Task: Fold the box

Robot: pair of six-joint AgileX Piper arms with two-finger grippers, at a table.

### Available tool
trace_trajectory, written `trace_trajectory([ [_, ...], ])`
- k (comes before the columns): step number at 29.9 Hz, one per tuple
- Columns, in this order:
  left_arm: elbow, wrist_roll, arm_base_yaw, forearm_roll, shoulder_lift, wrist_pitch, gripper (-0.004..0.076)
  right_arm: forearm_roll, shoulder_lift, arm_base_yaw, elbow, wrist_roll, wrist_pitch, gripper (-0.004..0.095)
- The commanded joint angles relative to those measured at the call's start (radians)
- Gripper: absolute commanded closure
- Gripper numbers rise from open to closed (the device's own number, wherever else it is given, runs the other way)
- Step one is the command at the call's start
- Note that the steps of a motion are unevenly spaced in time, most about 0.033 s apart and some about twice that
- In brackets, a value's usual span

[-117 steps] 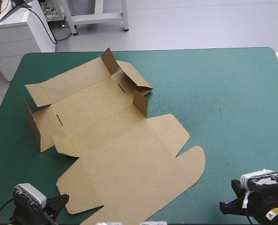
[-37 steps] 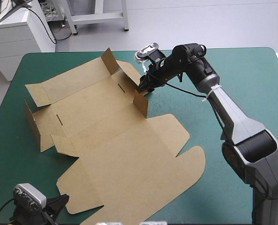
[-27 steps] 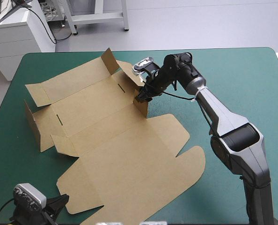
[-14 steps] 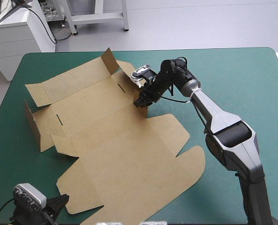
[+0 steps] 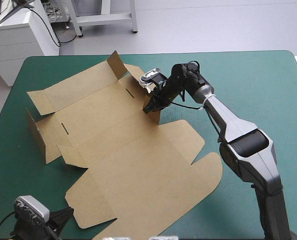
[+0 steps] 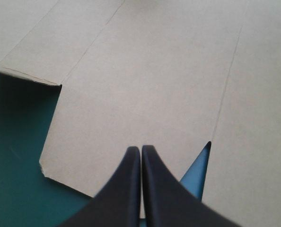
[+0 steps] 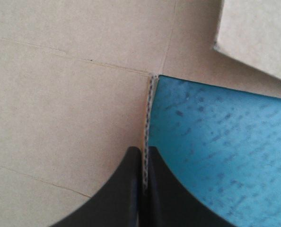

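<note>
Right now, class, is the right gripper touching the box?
Touching. The right wrist view shows the right gripper shut on the box, with the cut edge of a raised flap pinched between its black fingers.

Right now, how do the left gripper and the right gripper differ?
The right gripper is shut on the edge of a raised flap of the box; the left gripper is shut on nothing. The right one is stretched out over the table's middle; the left one sits back at the near edge. Both have black fingers, closed.
</note>
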Motion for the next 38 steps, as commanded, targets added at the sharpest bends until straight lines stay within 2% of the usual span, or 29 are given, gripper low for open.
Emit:
trace_trajectory([
  [1,-0.022,-0.010,0.000,-0.021,0.013,-0.058,0.0732,-0.058,-0.068,0.002,-0.032,-0.122,0.021,0.0925],
  [4,-0.022,-0.010,0.000,-0.021,0.013,-0.058,0.0732,-0.093,-0.068,-0.008,-0.032,-0.256,0.028,0.0925],
  [8,-0.022,-0.010,0.000,-0.021,0.013,-0.058,0.0732,-0.025,-0.068,-0.031,-0.032,-0.532,0.072,0.0925],
  [11,-0.022,-0.010,0.000,-0.021,0.013,-0.058,0.0732,-0.001,-0.068,-0.034,-0.032,-0.656,0.097,0.0925],
  [16,-0.022,-0.010,0.000,-0.021,0.013,-0.058,0.0732,0.034,-0.068,-0.037,-0.042,-0.706,0.126,0.0926],
  [22,-0.022,-0.010,0.000,-0.021,0.013,-0.058,0.0732,0.178,-0.088,-0.029,-0.042,-0.768,0.126,0.0927],
  [29,-0.022,-0.010,0.000,-0.021,0.013,-0.058,0.0732,0.181,-0.092,0.027,-0.042,-0.784,0.126,0.0927],
  [38,-0.022,-0.010,0.000,-0.021,0.013,-0.058,0.0732,0.272,-0.092,0.076,-0.042,-0.851,0.126,0.0927],
])
